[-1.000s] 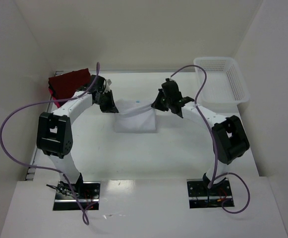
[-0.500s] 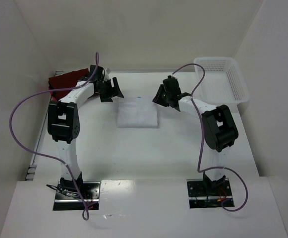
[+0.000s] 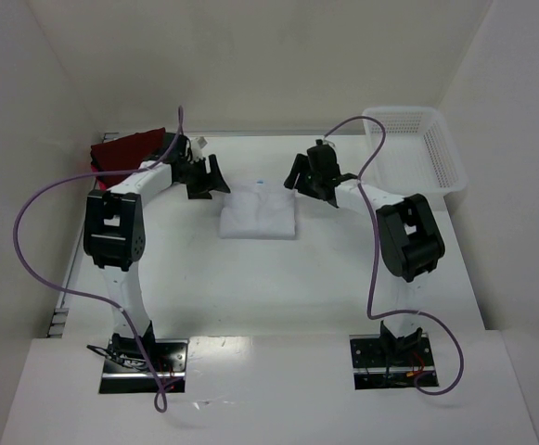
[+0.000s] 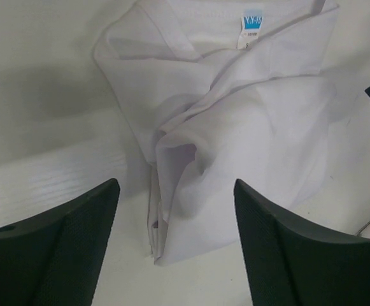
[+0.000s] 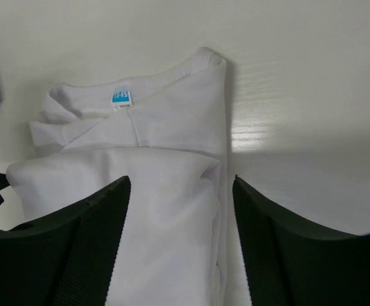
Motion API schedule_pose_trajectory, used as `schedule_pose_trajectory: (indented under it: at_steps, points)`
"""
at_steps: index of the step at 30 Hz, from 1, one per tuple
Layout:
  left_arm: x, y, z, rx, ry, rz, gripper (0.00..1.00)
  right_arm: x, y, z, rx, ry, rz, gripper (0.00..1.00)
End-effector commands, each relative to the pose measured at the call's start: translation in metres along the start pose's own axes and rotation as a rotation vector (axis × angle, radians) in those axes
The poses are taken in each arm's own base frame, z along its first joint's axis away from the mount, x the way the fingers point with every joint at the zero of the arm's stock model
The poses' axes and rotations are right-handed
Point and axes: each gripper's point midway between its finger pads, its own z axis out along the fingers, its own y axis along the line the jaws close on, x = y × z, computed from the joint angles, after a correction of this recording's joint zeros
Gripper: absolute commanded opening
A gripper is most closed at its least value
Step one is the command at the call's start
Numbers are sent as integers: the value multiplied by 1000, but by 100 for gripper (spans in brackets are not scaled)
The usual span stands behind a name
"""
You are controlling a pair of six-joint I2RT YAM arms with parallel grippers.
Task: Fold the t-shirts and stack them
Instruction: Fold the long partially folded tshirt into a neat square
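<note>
The white t-shirt [image 3: 258,214] lies folded into a rumpled rectangle mid-table, its blue neck label [image 4: 253,20] at the far edge. Dark red t-shirts [image 3: 126,150] lie stacked at the far left. My left gripper [image 3: 213,176] hovers just off the white shirt's far left corner. It is open, and in the left wrist view the gripper [image 4: 175,191] frames the layered corner of the white shirt [image 4: 248,127] without touching it. My right gripper [image 3: 295,177] is open at the far right corner. In the right wrist view that gripper [image 5: 179,186] straddles the shirt's right edge [image 5: 165,134].
A white mesh basket [image 3: 414,148] stands at the far right. White walls close in the table on three sides. Purple cables loop off both arms.
Both grippers opened and let go of the white shirt's far edge. The lifted cloth dropped flat onto the fold. Both grippers drew back toward the far side.
</note>
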Motion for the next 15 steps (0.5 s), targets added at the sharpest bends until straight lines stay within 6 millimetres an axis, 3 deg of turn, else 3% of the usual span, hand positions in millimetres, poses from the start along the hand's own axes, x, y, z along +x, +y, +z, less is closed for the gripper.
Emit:
schedule_pose_trajectory:
  at_steps: [1, 7, 15]
  points:
    - [-17, -18, -3, 97, -55, 100, 77, -23, 10, -9, -42, -87, -54, 66]
    - [-17, -16, 6, 115, -49, 110, 69, -5, 1, 14, -21, -18, -83, 54]
    - [-17, -15, 15, 135, -20, 116, 71, 11, -5, 29, -11, 34, -93, 54]
